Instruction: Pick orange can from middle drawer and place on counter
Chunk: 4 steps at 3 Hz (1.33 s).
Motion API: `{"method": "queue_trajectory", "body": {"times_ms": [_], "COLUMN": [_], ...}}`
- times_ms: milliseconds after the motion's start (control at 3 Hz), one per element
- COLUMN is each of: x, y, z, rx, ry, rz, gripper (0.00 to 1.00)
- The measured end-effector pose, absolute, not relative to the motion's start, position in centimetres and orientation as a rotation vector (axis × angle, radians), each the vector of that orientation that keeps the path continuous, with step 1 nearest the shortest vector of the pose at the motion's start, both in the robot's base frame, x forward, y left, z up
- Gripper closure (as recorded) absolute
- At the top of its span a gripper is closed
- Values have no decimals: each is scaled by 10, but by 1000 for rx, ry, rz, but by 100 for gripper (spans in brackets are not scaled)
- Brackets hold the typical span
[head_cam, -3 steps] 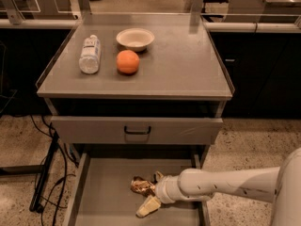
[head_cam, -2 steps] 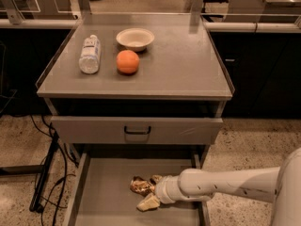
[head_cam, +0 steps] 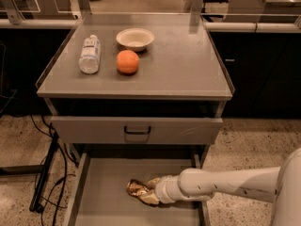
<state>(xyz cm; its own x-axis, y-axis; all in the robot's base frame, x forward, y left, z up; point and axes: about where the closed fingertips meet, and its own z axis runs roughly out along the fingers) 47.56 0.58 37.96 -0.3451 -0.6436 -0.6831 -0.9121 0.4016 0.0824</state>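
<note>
The orange can [head_cam: 137, 188], a wrinkly shiny brown and gold object, lies on the floor of the open middle drawer [head_cam: 103, 197] near its centre. My gripper [head_cam: 149, 191] reaches in from the right, low in the drawer. Its two pale fingers [head_cam: 152, 181] are closed around the can's right end, and the can rests on the drawer bottom. The counter [head_cam: 183, 65] is the grey cabinet top above, with a low raised rim.
On the counter stand a lying water bottle [head_cam: 90, 54], a white bowl [head_cam: 135, 38] and a round orange fruit [head_cam: 128, 61]. A shut drawer front with a black handle [head_cam: 137, 130] overhangs the open drawer. Black cables [head_cam: 44, 173] lie on the floor at the left.
The lower finger, which was spread wide towards the drawer front, has drawn in. The two fingers have closed onto the can's right end. The arm has barely moved.
</note>
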Motion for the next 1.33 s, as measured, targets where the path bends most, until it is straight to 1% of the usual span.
{"method": "queue_trajectory", "body": {"times_ms": [333, 667, 1333], "x": [476, 476, 477], "y": [6, 6, 0], "z": [380, 380, 383], "rx": [-1321, -1321, -1306], "ry": [2100, 2100, 2112], "rz": [623, 623, 641], "gripper": [97, 100, 100]}}
